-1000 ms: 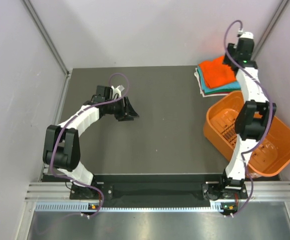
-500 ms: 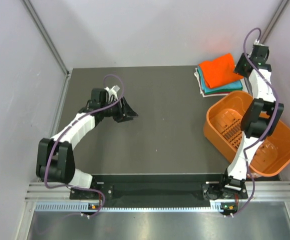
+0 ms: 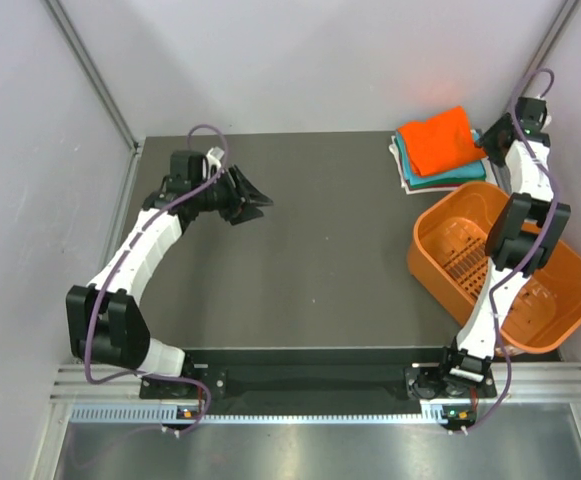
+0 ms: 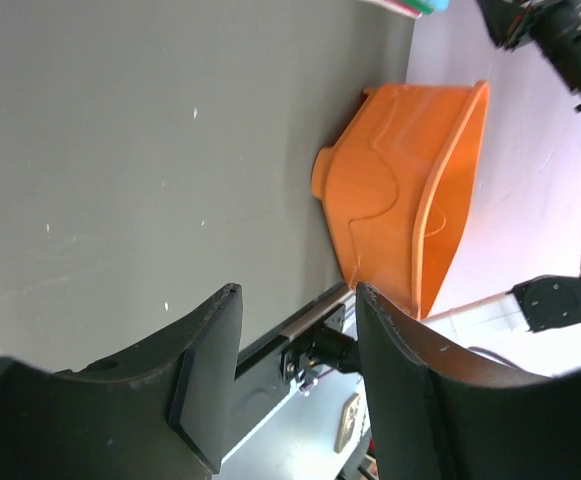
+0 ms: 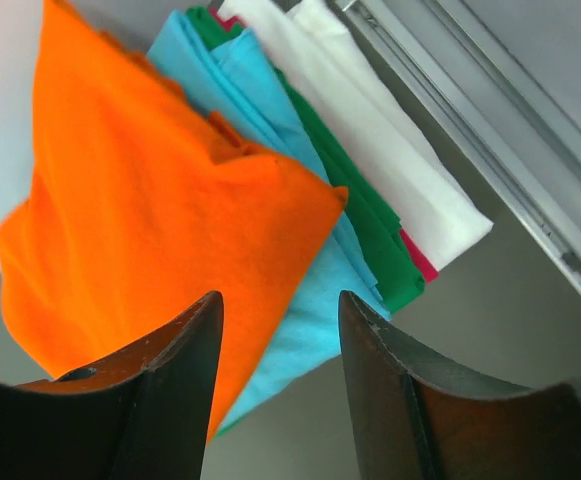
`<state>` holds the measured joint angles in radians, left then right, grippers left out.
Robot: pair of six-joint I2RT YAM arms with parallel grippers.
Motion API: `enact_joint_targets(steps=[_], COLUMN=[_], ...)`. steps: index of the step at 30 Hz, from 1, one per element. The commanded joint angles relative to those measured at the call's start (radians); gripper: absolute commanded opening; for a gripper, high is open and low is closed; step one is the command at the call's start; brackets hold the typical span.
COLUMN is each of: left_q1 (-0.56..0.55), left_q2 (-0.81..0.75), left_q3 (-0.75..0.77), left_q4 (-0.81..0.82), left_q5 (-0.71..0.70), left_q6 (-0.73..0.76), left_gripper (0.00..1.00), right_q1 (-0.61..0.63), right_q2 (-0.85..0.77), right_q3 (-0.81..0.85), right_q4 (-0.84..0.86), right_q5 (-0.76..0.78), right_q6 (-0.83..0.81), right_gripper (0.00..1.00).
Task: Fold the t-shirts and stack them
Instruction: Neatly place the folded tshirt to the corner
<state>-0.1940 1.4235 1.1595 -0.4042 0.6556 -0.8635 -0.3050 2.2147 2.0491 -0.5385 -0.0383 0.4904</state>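
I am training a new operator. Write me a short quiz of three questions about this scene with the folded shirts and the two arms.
1. True or false: the bright orange folded cloth t-shirt lies on top of the stack.
2. The left gripper is: A open and empty; B shut on a shirt; C out of view.
3. Fill in: directly under the orange t-shirt lies the ___ one.
Key: 1 true; 2 A; 3 the turquoise folded cloth t-shirt.
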Motion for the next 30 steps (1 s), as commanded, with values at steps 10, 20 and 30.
enact_joint_targets(steps=[10,20,30], left_q1=[0.047,0.079,0.080], left_q2=[0.149,0.184,0.190], left_q3=[0.215,0.256,0.269], left_q4=[-0.145,-0.173,-0.188], left_q5=[0.027,0.024,0.024], left_q6=[0.057,0.055,0.063], left_gripper=[0.53,0.53,0.53], right_q1=[-0.017,-0.019,-0.019], right_q2=[0.000,0.040,0.053], right_q3=[-0.040,-0.007,-0.050], right_q4=[0.161,0.086,0.166], right_q5=[0.071,0.124,0.115], right_q6=[0.321,0.402,0.404], right_gripper=[0.47,0.45,0.40])
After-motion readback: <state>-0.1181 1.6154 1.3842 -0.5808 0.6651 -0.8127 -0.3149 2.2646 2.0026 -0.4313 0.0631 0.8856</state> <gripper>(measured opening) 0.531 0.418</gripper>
